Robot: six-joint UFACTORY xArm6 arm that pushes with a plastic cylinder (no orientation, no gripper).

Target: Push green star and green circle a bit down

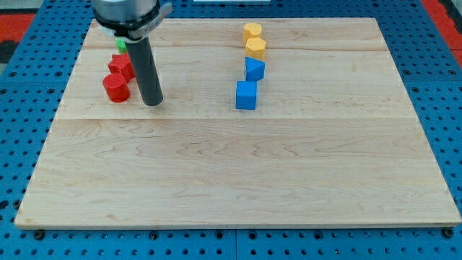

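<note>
Jaws absent: rod tip (152,103) rests beside red cylinder (115,87); green block (121,44) barely visible behind. Approach stage; repositioning above the greens needed.

The arm enters at the view's top left, where only its grey, rounded end housing (127,14) shows, cut off by the top edge. From this housing a straight dark rod (145,65) hangs down, nearly upright, leaning very slightly toward the view's right as it descends. My tip (152,103) sits at the rod's lower end, meeting the surface in the upper-left part of the view. No other links or joints are visible.
</note>
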